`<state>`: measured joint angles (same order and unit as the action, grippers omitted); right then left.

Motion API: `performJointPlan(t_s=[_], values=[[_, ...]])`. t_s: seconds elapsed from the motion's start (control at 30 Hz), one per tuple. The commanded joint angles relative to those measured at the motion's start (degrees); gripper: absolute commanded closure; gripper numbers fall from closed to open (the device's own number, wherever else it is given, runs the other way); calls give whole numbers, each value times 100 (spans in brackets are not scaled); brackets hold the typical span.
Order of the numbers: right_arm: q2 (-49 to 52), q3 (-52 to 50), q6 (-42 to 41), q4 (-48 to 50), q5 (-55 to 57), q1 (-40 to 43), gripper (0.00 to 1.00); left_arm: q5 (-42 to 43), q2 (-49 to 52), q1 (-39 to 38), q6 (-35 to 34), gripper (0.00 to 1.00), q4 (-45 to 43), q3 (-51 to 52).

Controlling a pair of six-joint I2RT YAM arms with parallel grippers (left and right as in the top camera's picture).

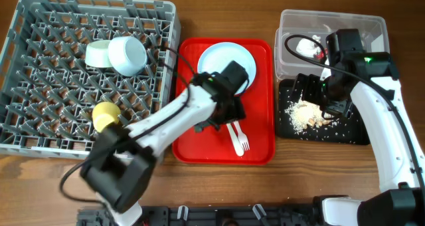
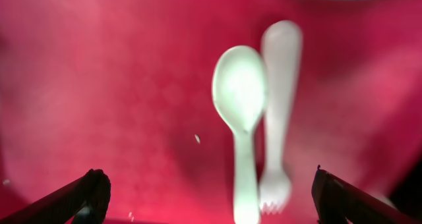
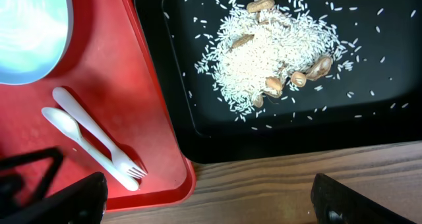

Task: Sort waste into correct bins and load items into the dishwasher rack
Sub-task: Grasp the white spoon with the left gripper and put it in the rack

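The white spoon and fork lie side by side on the red tray. My left gripper hangs open just above them and holds nothing; it also shows in the overhead view. The pale blue plate sits at the tray's far end. The grey rack holds the pale green bowl, the blue bowl and the yellow cup. My right gripper is open and empty over the black tray. The tray holds rice and peanuts. The tissue lies in the clear tub. The red wrapper shows there too.
The red tray lies between the rack and the black tray, close to both. Bare wooden table runs along the front. The right arm hides part of the clear tub.
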<state>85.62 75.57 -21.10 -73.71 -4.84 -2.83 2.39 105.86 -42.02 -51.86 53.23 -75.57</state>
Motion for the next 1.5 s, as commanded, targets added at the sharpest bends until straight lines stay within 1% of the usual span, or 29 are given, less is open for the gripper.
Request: performJointPlan(t_s=[0.0, 0.13, 0.3, 0.33, 0.37, 0.4, 0.47, 0.5, 0.57, 0.6, 0.63, 0.73, 0.77, 0.8, 0.87, 1.0, 1.1, 1.2, 1.3, 1.47], values=[[-87, 50, 79, -11, 98, 13, 0, -46, 492, -31, -264, 3, -142, 79], [-87, 50, 79, -11, 98, 13, 0, -31, 743, -33, -262, 6, -24, 85], [-87, 50, 76, -7, 98, 13, 0, -33, 743, -76, -260, 15, -9, 339], [-87, 50, 76, -7, 98, 13, 0, -33, 743, -92, -260, 19, -13, 341], [-87, 50, 74, -7, 98, 13, 0, -31, 743, -103, -262, 26, -37, 341], [-87, 50, 74, -9, 98, 13, 0, -20, 743, -127, -262, 35, -90, 341], [-87, 50, 76, -13, 98, 13, 0, 107, 743, -181, -262, 47, -190, 341], [-87, 50, 79, -13, 98, 13, 0, 146, 743, -205, -264, 49, -236, 341], [-87, 50, 74, -20, 96, 13, 0, 164, 743, -278, -264, 49, -328, 341], [-87, 50, 74, -28, 96, 13, 0, 164, 743, -306, -264, 51, -374, 341], [-87, 50, 76, -35, 96, 13, 0, 168, 743, -326, -267, 56, -428, 341], [-87, 50, 76, -59, 96, 13, 0, 162, 743, -319, -264, 61, -487, 341], [-87, 50, 74, -59, 96, 13, 0, 151, 743, -319, -264, 66, -496, 341], [-87, 50, 74, -59, 96, 13, 0, 70, 743, -319, -264, 71, -509, 341], [-87, 50, 76, -59, 96, 13, 0, -146, 743, -319, -264, 75, -509, 341], [-87, 48, 76, -59, 96, 13, 0, -372, 743, -319, -262, 79, -516, 341], [-87, 50, 76, -59, 98, 13, 0, -557, 743, -319, -262, 83, -529, 341], [-87, 50, 79, -57, 98, 13, 0, -619, 743, -304, -262, 91, -533, 341], [-87, 50, 81, -57, 98, 13, 0, -619, 743, -254, -260, 95, -527, 341], [-87, 50, 160, -59, 98, 13, 0, -614, 739, -94, -258, 96, -435, 341]])
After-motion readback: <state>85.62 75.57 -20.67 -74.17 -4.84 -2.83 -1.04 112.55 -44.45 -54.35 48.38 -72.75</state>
